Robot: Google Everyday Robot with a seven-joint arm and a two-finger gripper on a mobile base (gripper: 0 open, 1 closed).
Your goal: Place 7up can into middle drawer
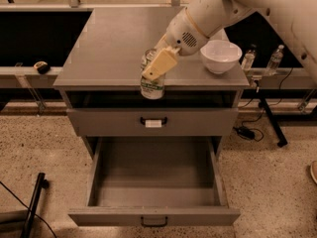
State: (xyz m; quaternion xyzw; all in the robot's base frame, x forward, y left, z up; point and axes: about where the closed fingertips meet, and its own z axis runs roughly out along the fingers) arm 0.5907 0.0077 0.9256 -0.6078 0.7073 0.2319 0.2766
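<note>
- My hand [150, 74] is clamped on the 7up can [151, 89]. The one tan finger [159, 63] I can see lies across the can's upper half and hides it. The other finger is behind the can, out of view.
- The 7up can hangs tilted at the front edge of the surface [109, 48], above the drawers. Its lower part overlaps the dark gap under the top. The print on it is too blurred to read.
- My arm [257, 4] is cut off at the top and right edges.
- One can, one white bowl [220, 56] on the surface to the right of my hand.
- Two drawers: the shut labelled drawer [109, 123], and below it the middle drawer [153, 216], pulled fully out.
- Two bottles [249, 58] stand past the surface's right edge.
</note>
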